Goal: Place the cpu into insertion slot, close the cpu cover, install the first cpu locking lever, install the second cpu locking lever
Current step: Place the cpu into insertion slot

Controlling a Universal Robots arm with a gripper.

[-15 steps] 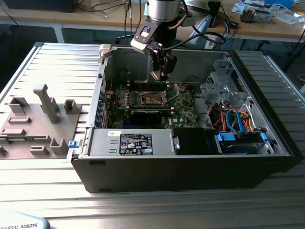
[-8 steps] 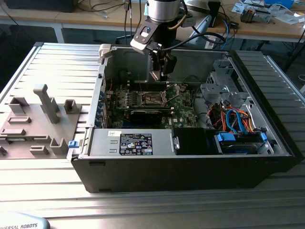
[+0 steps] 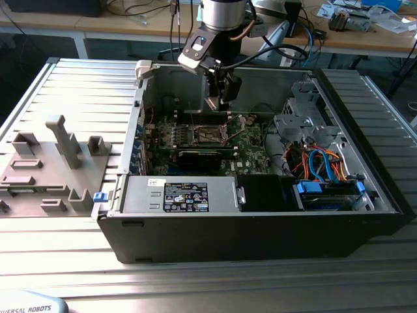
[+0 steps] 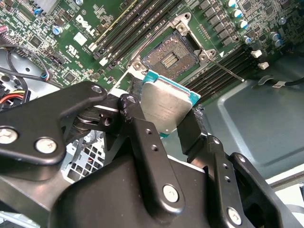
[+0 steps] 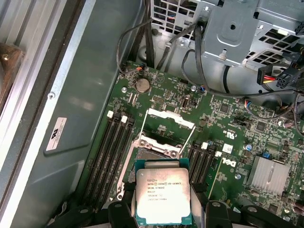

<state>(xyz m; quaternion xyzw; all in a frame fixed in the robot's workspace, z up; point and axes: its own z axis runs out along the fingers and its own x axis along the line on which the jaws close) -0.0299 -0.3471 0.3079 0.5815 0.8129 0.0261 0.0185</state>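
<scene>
cpu [image 4: 167, 105] pinched in pincer [image 4: 162, 113], held above open insertion slot [image 4: 169, 55]

Soft, even light falls from above in the exterior view. The pale desk [image 3: 78, 85] slats shine, while the inside and black front of the case [image 3: 260, 228] sit in shade. In both wrist views the cpu [image 4: 166, 104] [image 5: 163, 194] lid carries a mild sheen without hard glare. The black tool [image 4: 161, 114] reads dark, its screws [image 4: 171, 192] glinting.
</scene>
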